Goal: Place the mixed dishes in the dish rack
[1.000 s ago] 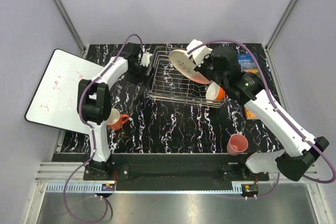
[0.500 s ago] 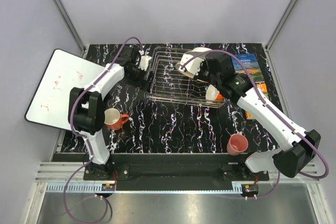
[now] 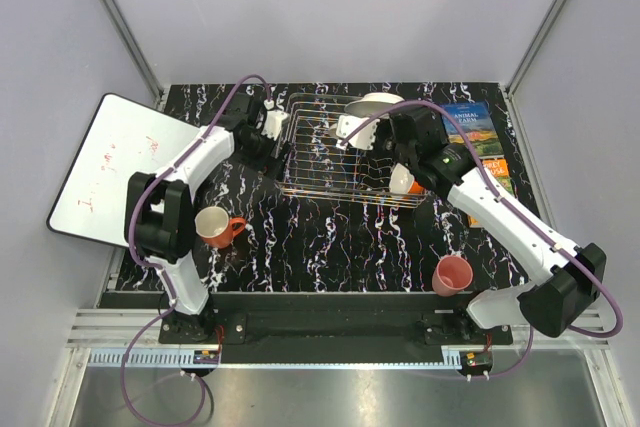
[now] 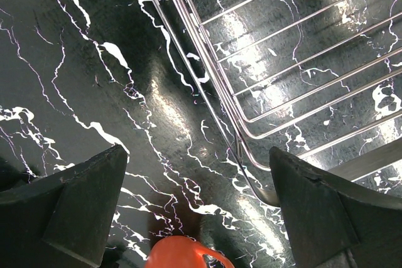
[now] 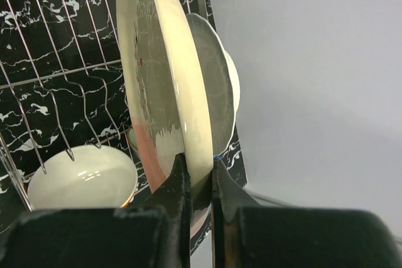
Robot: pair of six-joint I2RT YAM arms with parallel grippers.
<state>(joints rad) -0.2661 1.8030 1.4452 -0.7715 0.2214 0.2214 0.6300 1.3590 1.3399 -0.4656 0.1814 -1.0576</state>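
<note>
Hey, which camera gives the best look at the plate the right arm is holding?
The right wrist view: the pink-and-cream plate fills the frame, on edge, its rim pinched in the right end effector. The top external view shows it only small, over the dish rack. The left wrist view misses it.
</note>
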